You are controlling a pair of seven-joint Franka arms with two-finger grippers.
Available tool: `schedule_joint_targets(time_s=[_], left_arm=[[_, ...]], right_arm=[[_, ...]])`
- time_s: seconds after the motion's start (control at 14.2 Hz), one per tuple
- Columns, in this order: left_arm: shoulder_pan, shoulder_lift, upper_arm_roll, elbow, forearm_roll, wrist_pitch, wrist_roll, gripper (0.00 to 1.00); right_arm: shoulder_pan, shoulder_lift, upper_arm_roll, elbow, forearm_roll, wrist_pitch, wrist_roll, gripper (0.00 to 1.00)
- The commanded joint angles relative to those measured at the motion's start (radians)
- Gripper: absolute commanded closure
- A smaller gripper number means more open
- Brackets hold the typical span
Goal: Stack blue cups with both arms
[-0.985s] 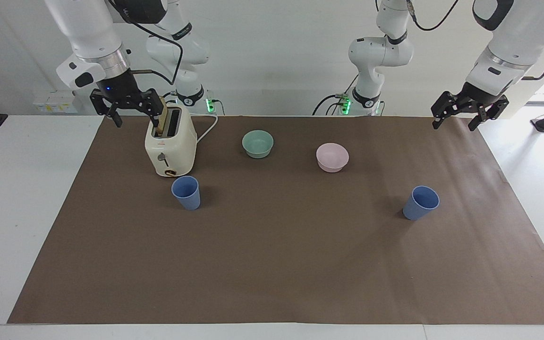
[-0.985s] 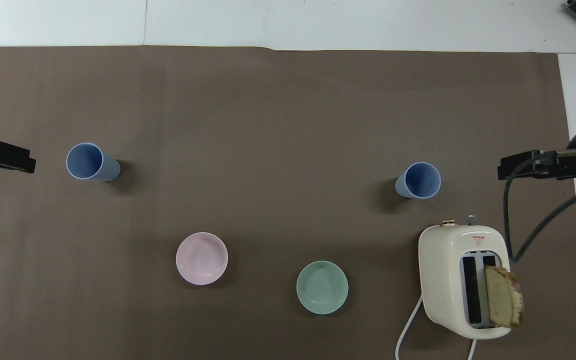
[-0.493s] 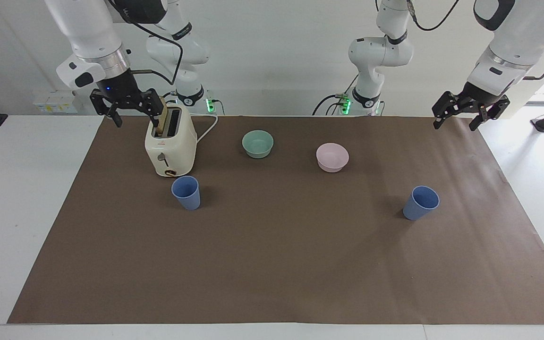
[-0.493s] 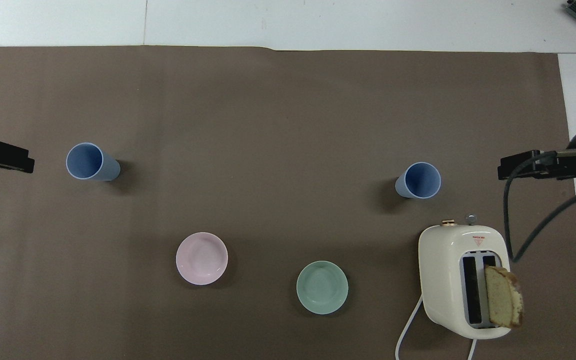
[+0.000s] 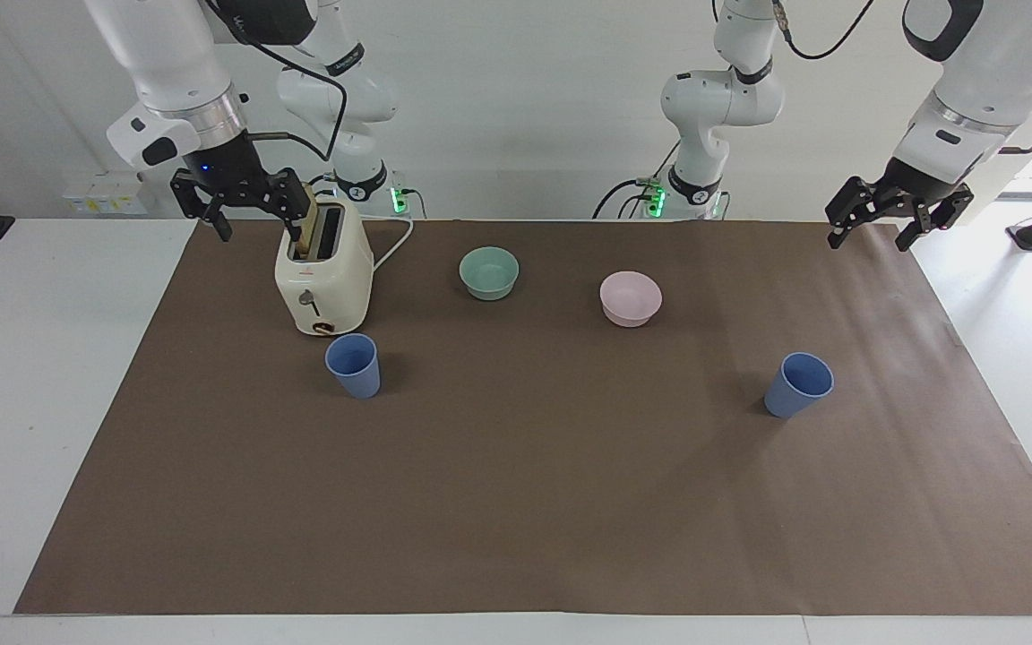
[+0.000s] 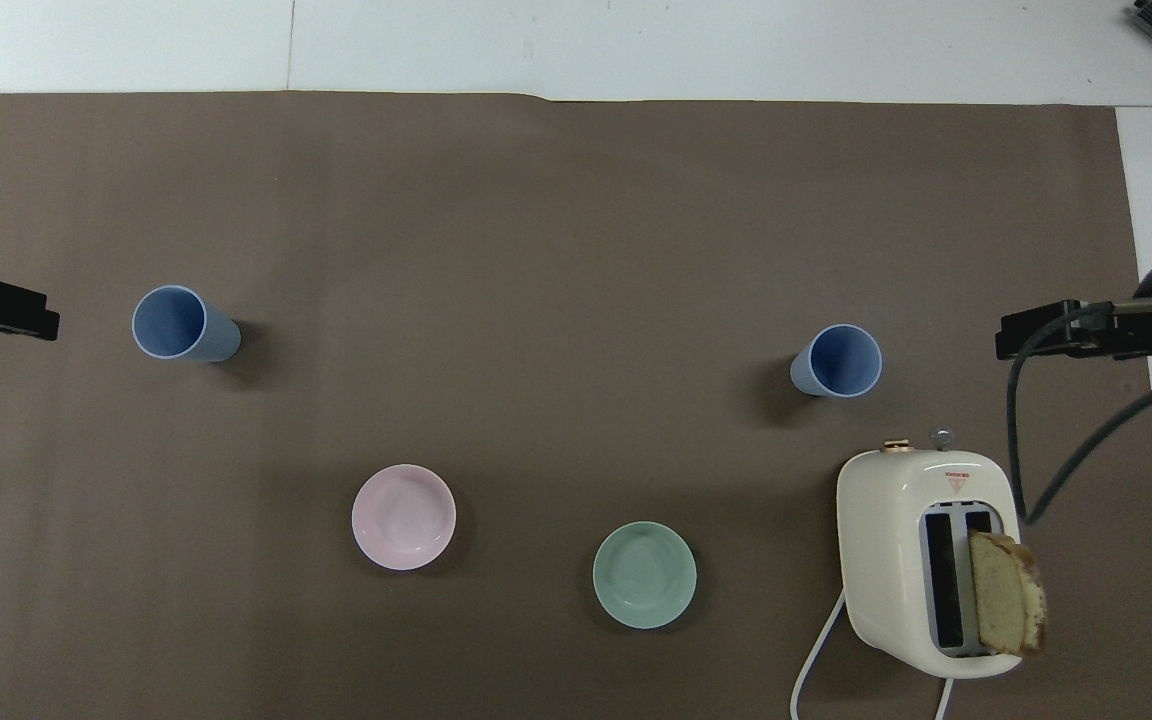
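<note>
Your two blue cups stand upright and well apart on the brown mat: one cup (image 5: pixel 354 365) sits just beside the toaster (image 5: pixel 322 275), on the side away from the robots, toward the right arm's end of the bench (image 5: pixel 23 376); the other cup (image 5: pixel 798 384) stands alone toward the left arm's end. Neither is touched yet, so the stacking has not begun. Between them, nearer the robots, lie a green bowl (image 5: pixel 489 272) and a pink bowl (image 5: pixel 631 298). Your right end effector (image 5: pixel 238 204) hangs with fingers spread and empty over the mat edge beside the toaster, close to the slice of bread (image 5: pixel 305 220) standing in its slot. Your left end effector (image 5: pixel 898 208) is also open and empty, raised over the corner of the mat. Watch the right reach: the toaster crowds that cup, and a wide approach could knock the appliance or tip the cup. These tall, narrow cups will likely topple from any glancing finger. When you bring them together, a tilted carry could jam rim against rim.
</note>
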Motion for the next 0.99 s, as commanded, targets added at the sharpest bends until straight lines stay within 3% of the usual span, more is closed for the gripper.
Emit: schedule_joint_targets(time_s=[0.0,0.28,0.91], left_arm=[[0.016,-0.043,-0.005,-0.075,-0.011,0.048,0.038,0.0],[0.003,-0.058,-0.006,-0.153,-0.011,0.104,0.044,0.0],[0.016,-0.028,-0.005,-0.417,-0.011,0.468,0.045,0.0]], right_arm=[[-0.013,-0.015,0.004,-0.019,0.016,0.013,0.008,0.0],[-0.013,-0.013,0.004,-0.019,0.016,0.013,0.008,0.0],[-0.014,-0.013,0.004,-0.019,0.016,0.016,0.007,0.0]])
